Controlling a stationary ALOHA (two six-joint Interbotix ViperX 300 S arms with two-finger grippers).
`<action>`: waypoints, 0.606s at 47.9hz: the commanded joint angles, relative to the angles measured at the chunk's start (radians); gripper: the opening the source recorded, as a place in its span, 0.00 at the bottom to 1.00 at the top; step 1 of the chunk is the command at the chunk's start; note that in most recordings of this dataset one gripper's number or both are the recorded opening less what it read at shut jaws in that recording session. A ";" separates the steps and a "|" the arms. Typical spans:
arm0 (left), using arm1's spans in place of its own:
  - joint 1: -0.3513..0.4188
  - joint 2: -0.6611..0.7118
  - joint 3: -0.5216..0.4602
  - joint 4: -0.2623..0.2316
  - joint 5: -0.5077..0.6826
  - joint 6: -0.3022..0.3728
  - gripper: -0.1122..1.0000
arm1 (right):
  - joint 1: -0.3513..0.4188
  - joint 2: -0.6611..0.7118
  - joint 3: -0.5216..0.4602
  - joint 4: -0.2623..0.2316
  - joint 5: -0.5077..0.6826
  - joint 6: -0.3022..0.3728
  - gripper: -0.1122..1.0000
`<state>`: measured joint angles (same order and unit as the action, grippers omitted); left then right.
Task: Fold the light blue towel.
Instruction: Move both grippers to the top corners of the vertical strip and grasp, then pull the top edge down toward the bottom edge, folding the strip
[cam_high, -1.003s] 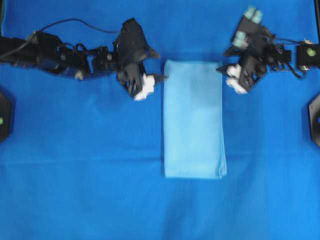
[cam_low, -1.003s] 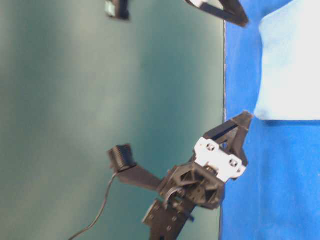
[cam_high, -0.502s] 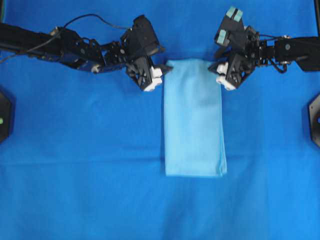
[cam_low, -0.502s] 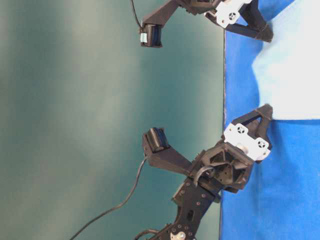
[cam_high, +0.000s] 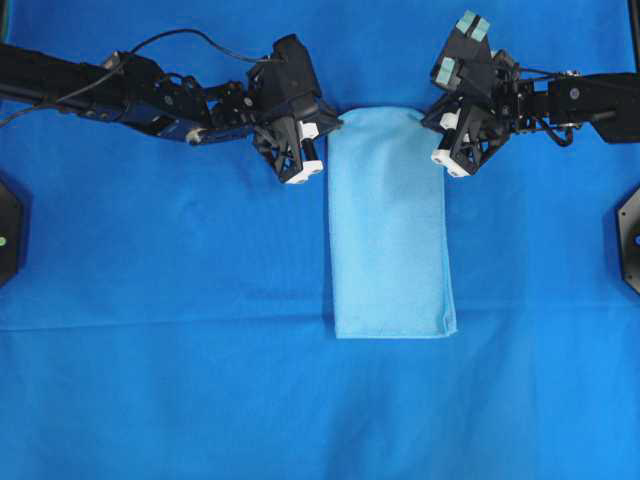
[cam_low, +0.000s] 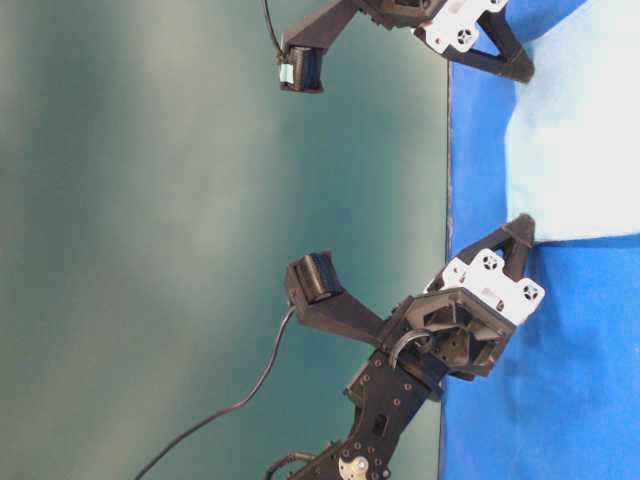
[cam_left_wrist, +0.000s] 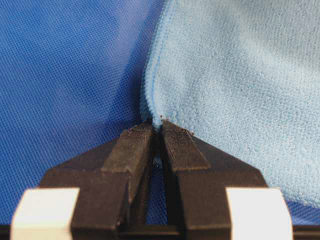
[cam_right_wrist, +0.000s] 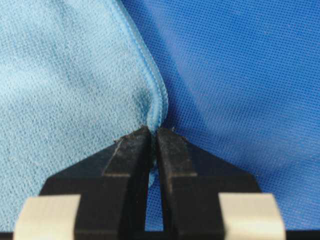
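The light blue towel (cam_high: 388, 225) lies as a long folded strip in the middle of the table, its far end slightly bunched. My left gripper (cam_high: 328, 127) is shut on the towel's far left corner; in the left wrist view the hem (cam_left_wrist: 150, 95) is pinched between the black fingertips at the left gripper (cam_left_wrist: 157, 126). My right gripper (cam_high: 432, 122) is shut on the far right corner, and the right wrist view shows the hem (cam_right_wrist: 157, 95) squeezed at the right gripper (cam_right_wrist: 153, 131). The table-level view shows both corners of the towel (cam_low: 580, 140) held at the left gripper (cam_low: 526, 228) and the right gripper (cam_low: 522, 68).
A royal-blue covering (cam_high: 200, 380) spreads over the whole table. Black fixtures sit at the left edge (cam_high: 8, 235) and the right edge (cam_high: 630, 235). Both arms reach in from the sides along the far part of the table.
Both grippers moved in to the towel's far corners and closed on them. The far edge has bunched up and the whole towel has shifted slightly toward the far side.
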<state>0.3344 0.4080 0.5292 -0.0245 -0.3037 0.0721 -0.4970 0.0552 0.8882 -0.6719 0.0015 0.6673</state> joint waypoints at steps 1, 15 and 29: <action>0.011 -0.034 -0.021 -0.002 0.017 0.008 0.13 | -0.006 -0.018 -0.008 0.002 0.014 0.002 0.15; 0.043 -0.109 -0.052 -0.002 0.101 0.072 0.13 | -0.011 -0.110 -0.035 -0.005 0.120 -0.006 0.15; 0.049 -0.120 -0.074 -0.002 0.135 0.089 0.13 | -0.015 -0.129 -0.044 -0.006 0.130 -0.002 0.15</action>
<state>0.3820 0.3283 0.4725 -0.0245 -0.1749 0.1626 -0.5062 -0.0506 0.8575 -0.6750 0.1304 0.6627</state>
